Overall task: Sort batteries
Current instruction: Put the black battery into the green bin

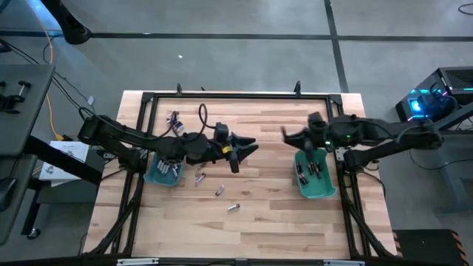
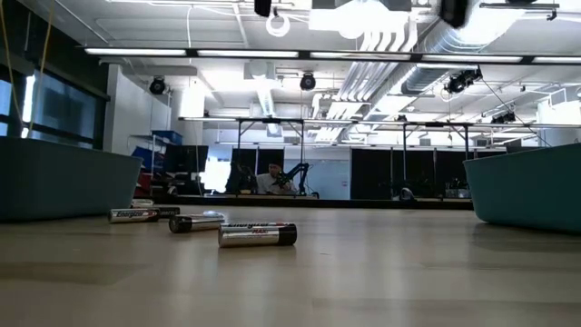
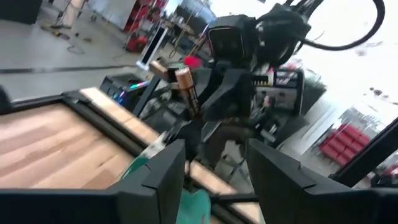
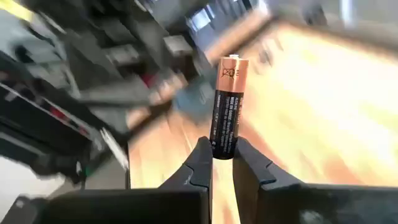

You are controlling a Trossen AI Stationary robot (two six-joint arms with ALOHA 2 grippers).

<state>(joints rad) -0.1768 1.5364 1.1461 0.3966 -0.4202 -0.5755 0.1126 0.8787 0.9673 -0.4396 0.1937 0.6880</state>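
Note:
My right gripper [image 1: 287, 136] hangs above the table's right middle, shut on a dark battery with a copper-brown end [image 4: 225, 118]. The left wrist view shows that battery [image 3: 184, 87] too. My left gripper [image 1: 245, 154] stands open a little left of it, above the table's middle, with nothing between its fingers [image 3: 163, 174]. Several loose batteries [image 1: 219, 191] lie on their sides on the wood, also seen in the low view [image 2: 257, 235]. Each teal bin, the left one [image 1: 164, 171] and the right one [image 1: 314, 176], holds several batteries. My right gripper pinches the battery's dark end [image 4: 224, 149] between its two fingertips. The fingers come about level from the table's right side. The battery stands out from their tips at a steep angle to the fingers, copper end [image 4: 229, 68] away from the gripper, lifted clear of the table.
A few more batteries [image 1: 174, 118] lie near the far left corner. A black frame [image 1: 236, 96] borders the table's far edge. Bare wood lies between the two bins and toward the near edge.

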